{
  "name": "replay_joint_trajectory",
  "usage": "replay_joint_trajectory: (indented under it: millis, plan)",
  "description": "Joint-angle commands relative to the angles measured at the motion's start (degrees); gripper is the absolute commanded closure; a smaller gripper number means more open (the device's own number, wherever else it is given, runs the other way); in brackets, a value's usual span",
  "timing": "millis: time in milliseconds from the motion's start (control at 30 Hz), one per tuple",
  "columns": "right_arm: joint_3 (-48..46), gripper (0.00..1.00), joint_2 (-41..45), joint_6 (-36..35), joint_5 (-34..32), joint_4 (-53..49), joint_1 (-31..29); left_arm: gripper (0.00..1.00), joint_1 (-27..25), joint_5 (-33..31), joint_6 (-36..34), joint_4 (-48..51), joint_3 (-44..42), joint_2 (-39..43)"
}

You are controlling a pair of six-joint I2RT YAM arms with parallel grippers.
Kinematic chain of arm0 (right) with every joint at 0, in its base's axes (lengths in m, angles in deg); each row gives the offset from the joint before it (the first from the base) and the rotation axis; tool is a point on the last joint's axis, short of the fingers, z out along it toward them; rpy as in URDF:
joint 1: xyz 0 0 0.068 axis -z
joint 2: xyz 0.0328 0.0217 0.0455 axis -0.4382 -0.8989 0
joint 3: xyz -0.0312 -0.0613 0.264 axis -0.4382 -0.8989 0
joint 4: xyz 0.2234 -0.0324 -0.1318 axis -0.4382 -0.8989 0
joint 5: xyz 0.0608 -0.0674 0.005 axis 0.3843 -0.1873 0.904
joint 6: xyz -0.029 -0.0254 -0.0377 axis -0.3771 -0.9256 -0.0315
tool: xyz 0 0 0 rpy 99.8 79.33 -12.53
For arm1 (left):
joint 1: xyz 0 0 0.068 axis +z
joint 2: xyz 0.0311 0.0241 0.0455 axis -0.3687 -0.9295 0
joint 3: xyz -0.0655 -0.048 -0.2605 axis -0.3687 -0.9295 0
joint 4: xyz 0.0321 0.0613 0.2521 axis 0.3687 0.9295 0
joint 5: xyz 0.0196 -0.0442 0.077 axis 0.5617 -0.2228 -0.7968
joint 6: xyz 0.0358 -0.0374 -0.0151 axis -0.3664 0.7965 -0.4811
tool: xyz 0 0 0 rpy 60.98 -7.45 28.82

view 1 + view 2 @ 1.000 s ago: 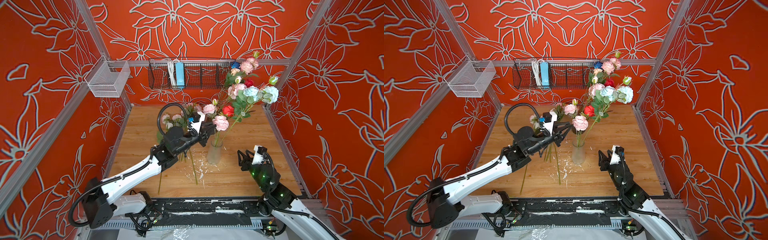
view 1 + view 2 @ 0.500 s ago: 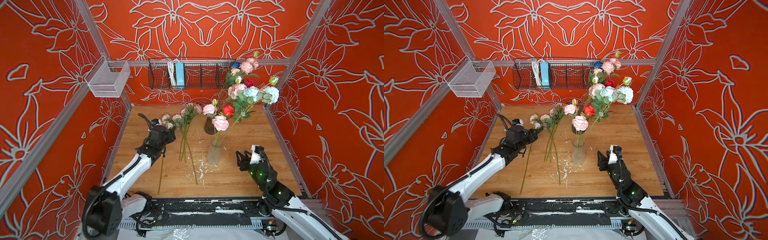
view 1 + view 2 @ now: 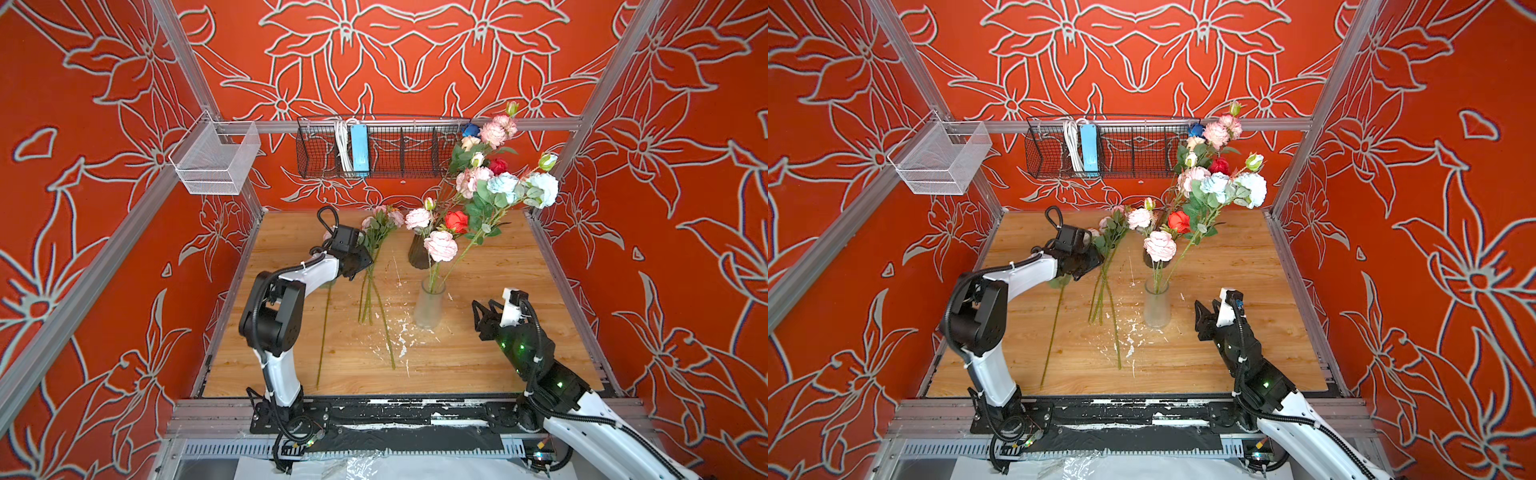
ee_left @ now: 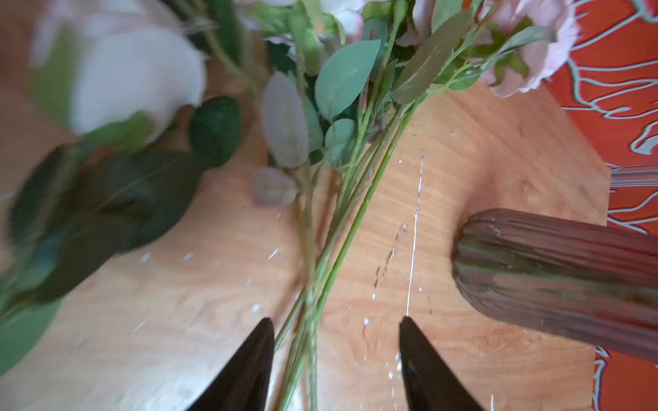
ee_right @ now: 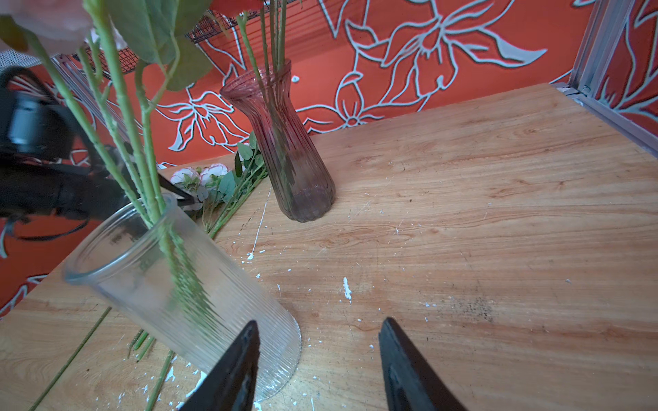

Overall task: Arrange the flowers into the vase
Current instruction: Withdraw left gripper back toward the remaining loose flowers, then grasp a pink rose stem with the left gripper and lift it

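Observation:
A clear ribbed vase [image 3: 430, 305] [image 3: 1157, 305] [image 5: 178, 284] holds a few pink flowers [image 3: 440, 245]. Behind it a dark ribbed vase [image 3: 417, 253] [image 4: 555, 277] [image 5: 288, 149] holds a tall mixed bunch [image 3: 498, 187]. Loose flowers [image 3: 372, 270] [image 3: 1106, 266] lie on the table, with a single stem [image 3: 324, 332] to their left. My left gripper [image 3: 359, 262] [image 4: 336, 320] is open low over the loose stems [image 4: 320, 270], which run between its fingers. My right gripper [image 3: 482, 309] [image 5: 318, 323] is open and empty, just right of the clear vase.
The wooden table [image 3: 498, 365] is flecked with white chips. A black wire basket [image 3: 374, 151] with a blue power strip hangs on the back wall. A white mesh basket [image 3: 212, 160] hangs at the left. Aluminium frame posts stand at the corners.
My left arm has swung from the clear vase to the left and now sits over the loose flowers, its jaws opened. The right arm has barely moved.

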Motion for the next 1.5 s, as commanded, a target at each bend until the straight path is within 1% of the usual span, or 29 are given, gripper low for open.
replay_joint_trajectory:
  millis: [0,100,167,267,300,333,400,500,600,700,767,900,1033,1133,1200,1267,1367,1433,1467]
  plan:
    - [2.0,0.44,0.5,0.6,-0.3,-0.9,0.3,0.46,0.7,1.4,2.6,4.5,2.5,-3.6]
    - [1.7,0.44,1.0,0.7,-1.0,-0.8,0.3,0.49,0.7,0.2,4.3,3.7,3.0,-5.5]
    - [1.6,0.44,0.9,0.8,-1.3,-0.7,0.3,0.51,0.8,0.9,4.4,2.9,3.8,-7.2]
    - [1.8,0.44,0.4,0.8,-0.9,-0.7,0.3,0.61,0.9,2.2,3.3,2.6,5.8,-9.8]
    - [1.8,0.44,0.5,0.8,-0.9,-0.6,0.3,0.7,1.0,2.1,3.1,2.7,6.3,-10.4]
    - [1.7,0.45,0.5,0.8,-0.9,-0.6,0.3,0.75,1.1,1.6,3.5,3.1,6.2,-10.2]
    - [1.7,0.45,0.5,0.7,-0.9,-0.6,0.4,0.84,1.5,1.8,4.4,0.3,3.5,-8.2]
    - [1.6,0.45,0.7,0.6,-1.2,-0.7,0.4,0.9,1.5,2.9,5.0,-2.4,-0.2,-3.9]
    - [1.6,0.45,0.5,0.6,-1.2,-0.5,0.3,0.91,1.2,4.2,4.2,-0.5,-1.2,-0.1]
    - [1.7,0.45,0.2,0.6,-0.9,-0.4,0.3,0.91,0.9,5.1,3.8,-1.2,-3.6,4.6]
    - [1.7,0.45,0.2,0.5,-1.2,-0.5,0.3,0.96,0.9,4.9,3.6,-1.2,-5.0,7.6]
    - [1.8,0.45,0.7,0.3,-1.3,-0.8,0.3,1.0,0.9,4.7,1.9,0.1,-5.9,11.6]
    - [1.6,0.45,1.1,0.3,-1.7,-0.7,0.3,1.0,0.8,8.5,1.1,-1.0,-7.4,15.8]
    - [1.6,0.45,0.9,0.3,-1.5,-0.7,0.3,1.0,-0.1,10.3,0.5,-4.6,-10.3,23.1]
    - [1.4,0.45,0.7,0.3,-1.5,-0.4,0.3,1.0,-1.5,10.6,-0.9,-8.3,-12.9,29.9]
    - [1.1,0.45,0.6,0.3,-1.6,0.2,0.3,1.0,-4.1,9.0,-4.2,-10.6,-14.2,37.1]
    - [0.3,0.45,0.4,0.5,-2.3,1.5,0.3,1.0,-9.0,8.9,-10.5,-16.0,-14.4,44.5]
    - [0.0,0.45,0.7,0.7,-2.6,2.1,0.3,1.0,-11.8,11.0,-14.3,-21.4,-14.3,48.0]
    - [-0.4,0.45,0.9,0.9,-2.8,2.6,0.3,1.0,-13.4,10.9,-16.1,-23.9,-14.2,49.6]
